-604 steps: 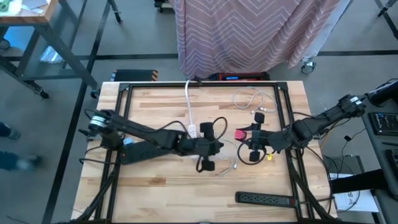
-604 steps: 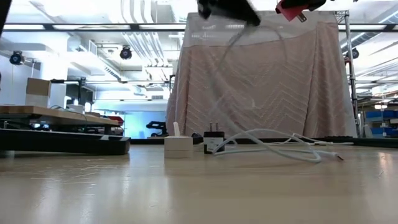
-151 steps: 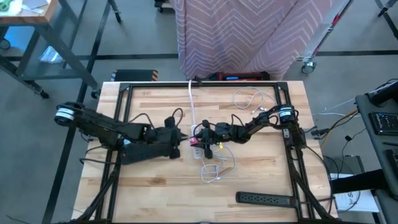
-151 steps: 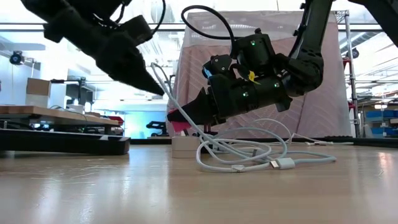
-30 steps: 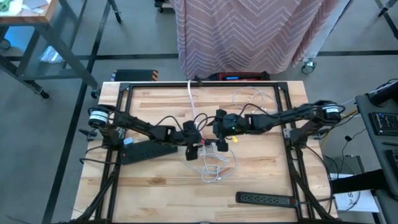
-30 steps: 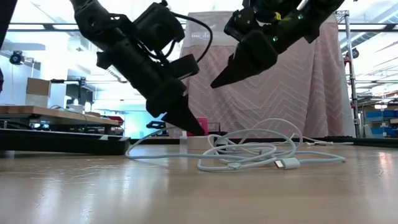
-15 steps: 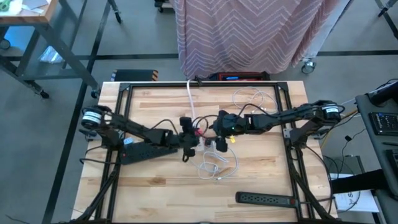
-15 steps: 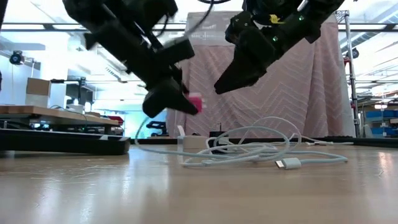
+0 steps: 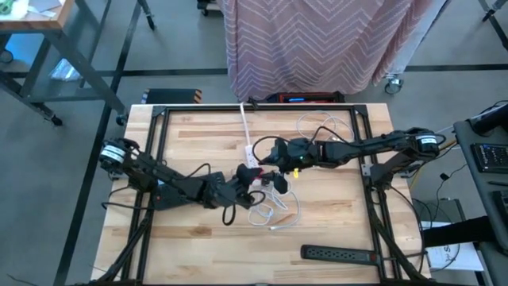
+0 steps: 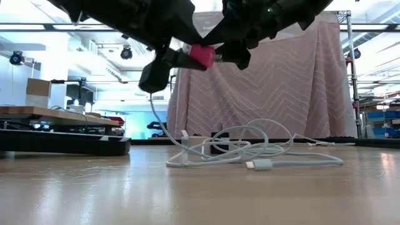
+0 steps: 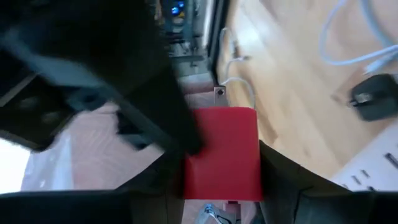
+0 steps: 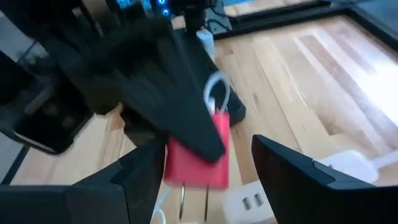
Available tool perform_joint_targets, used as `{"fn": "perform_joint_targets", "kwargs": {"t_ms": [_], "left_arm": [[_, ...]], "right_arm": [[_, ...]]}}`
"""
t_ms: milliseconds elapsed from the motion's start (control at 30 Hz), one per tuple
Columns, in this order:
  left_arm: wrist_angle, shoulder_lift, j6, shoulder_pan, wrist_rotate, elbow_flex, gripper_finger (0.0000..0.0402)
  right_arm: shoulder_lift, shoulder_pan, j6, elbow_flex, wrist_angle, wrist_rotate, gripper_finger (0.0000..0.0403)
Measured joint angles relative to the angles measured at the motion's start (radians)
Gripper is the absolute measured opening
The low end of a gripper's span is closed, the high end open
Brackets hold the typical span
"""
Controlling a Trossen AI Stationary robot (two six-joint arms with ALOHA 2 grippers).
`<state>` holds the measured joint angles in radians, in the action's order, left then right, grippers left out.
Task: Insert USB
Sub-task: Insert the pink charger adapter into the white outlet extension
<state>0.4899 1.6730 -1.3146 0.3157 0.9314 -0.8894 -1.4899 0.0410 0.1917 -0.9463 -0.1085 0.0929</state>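
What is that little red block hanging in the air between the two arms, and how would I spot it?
Look above the middle of the wooden table, where the two dark arms meet over a tangle of white cable. The red plug sits pinched in the left gripper, off the table. It is the only bright red thing there.

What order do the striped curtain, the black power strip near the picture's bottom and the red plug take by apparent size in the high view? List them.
1. striped curtain, by far the largest
2. black power strip
3. red plug, only a speck
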Motion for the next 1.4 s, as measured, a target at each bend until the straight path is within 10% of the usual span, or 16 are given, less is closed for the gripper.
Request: {"fn": "perform_joint_targets", "kwargs": {"t_ms": [633, 1400], "left_arm": [[0.089, 0.0, 0.059, -0.002, -0.026, 0.001, 0.0155], [-0.157, -0.138, 0.83, 0.054, 0.01, 0.0, 0.0255]], "right_arm": [[0.0, 0.0, -0.034, -0.009, 0.007, 0.006, 0.0139], [0.027, 0.005, -0.149, -0.007, 0.069, 0.0, 0.0139]]}}
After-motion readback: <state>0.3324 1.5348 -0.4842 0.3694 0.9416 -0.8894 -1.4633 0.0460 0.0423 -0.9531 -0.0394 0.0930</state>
